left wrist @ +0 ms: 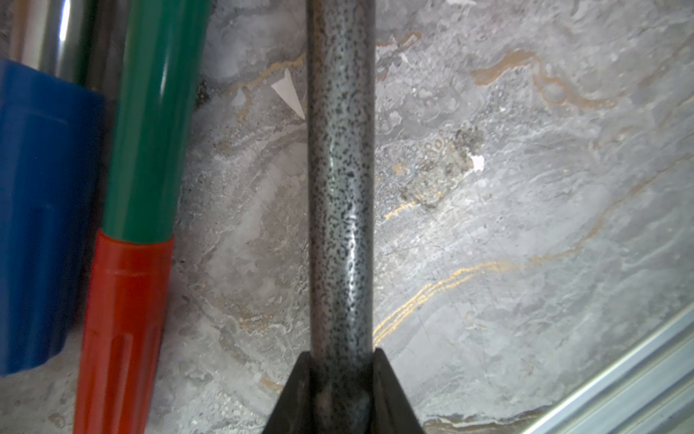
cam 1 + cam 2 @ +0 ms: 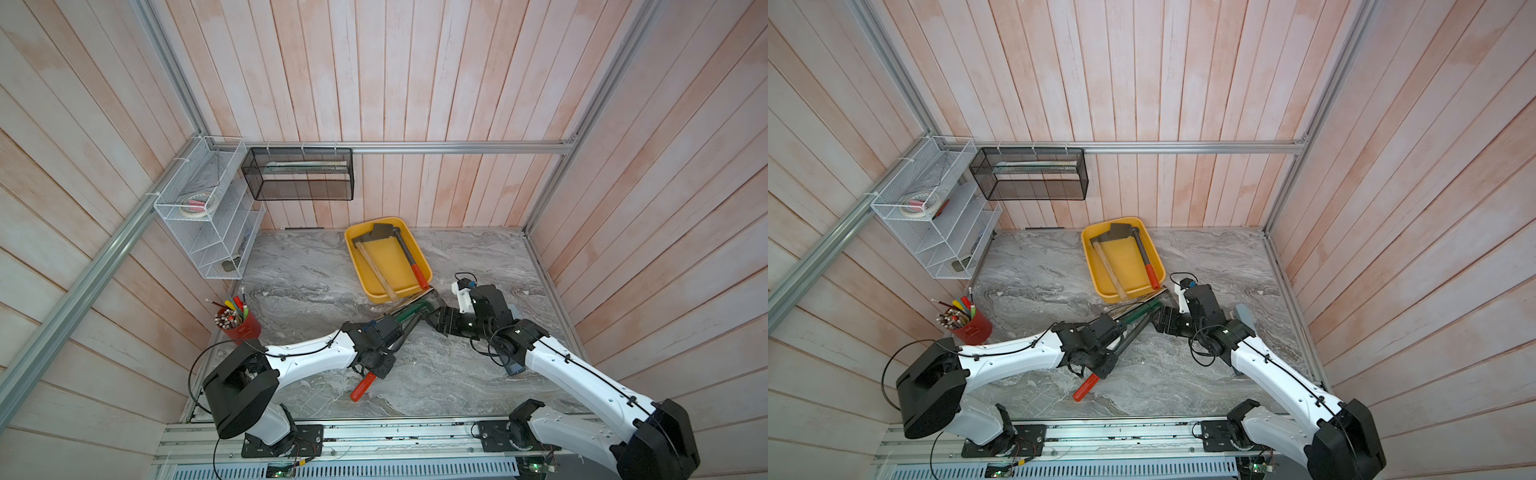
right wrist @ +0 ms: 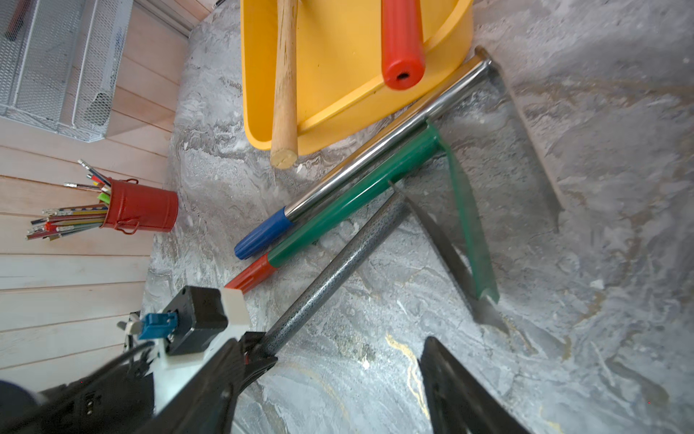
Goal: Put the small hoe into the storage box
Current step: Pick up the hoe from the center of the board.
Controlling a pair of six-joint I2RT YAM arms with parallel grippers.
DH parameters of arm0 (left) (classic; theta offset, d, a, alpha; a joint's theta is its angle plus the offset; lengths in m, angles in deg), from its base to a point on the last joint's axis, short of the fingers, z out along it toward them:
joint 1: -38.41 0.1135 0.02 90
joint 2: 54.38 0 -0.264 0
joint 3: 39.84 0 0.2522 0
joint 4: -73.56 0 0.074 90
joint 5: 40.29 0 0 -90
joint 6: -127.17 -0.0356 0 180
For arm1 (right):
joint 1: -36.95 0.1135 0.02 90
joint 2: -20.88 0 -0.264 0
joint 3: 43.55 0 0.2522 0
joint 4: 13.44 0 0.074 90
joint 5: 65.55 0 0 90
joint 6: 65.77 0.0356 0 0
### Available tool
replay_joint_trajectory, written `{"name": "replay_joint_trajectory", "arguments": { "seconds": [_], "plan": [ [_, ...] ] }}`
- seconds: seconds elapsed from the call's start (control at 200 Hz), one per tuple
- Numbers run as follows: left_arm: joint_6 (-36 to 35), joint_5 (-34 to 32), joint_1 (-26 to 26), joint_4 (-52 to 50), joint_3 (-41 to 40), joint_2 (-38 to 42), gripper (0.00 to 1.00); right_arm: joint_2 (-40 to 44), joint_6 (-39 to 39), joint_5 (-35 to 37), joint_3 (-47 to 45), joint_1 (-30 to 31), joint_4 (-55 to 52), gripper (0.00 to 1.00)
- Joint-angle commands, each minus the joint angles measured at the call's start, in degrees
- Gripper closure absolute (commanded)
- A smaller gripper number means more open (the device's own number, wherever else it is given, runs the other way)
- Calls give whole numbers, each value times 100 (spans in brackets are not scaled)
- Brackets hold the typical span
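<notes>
Small hoe just outside storage box, shaft clenched by left gripper, right gripper spread wide

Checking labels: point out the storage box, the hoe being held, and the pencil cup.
storage box (image 2: pixel 388 258), a top view, bare floor
hoe (image 3: pixel 332 274), right wrist view, speckled shaft
pencil cup (image 2: pixel 246 329), a top view, red side

In the left wrist view the small hoe runs off the picture's edge with its blade unseen, and the blue grip beside it is blurred and cropped. In both top views the left gripper covers the middle of the shaft. In the right wrist view the storage box is cut off at its far end. What lies in the white wire rack is too small to tell.
</notes>
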Motion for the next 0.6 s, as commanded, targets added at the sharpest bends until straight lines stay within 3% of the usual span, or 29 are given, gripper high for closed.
{"name": "replay_joint_trajectory", "arguments": {
  "seconds": [0.0,0.595],
  "plan": [
    [254,-120,47,217,268,124,100,98,519,20,-189,240,272,25],
    [308,159,42,267,370,37,100,-56,2285,635,-1039,1307,1480,38]
  ]
}}
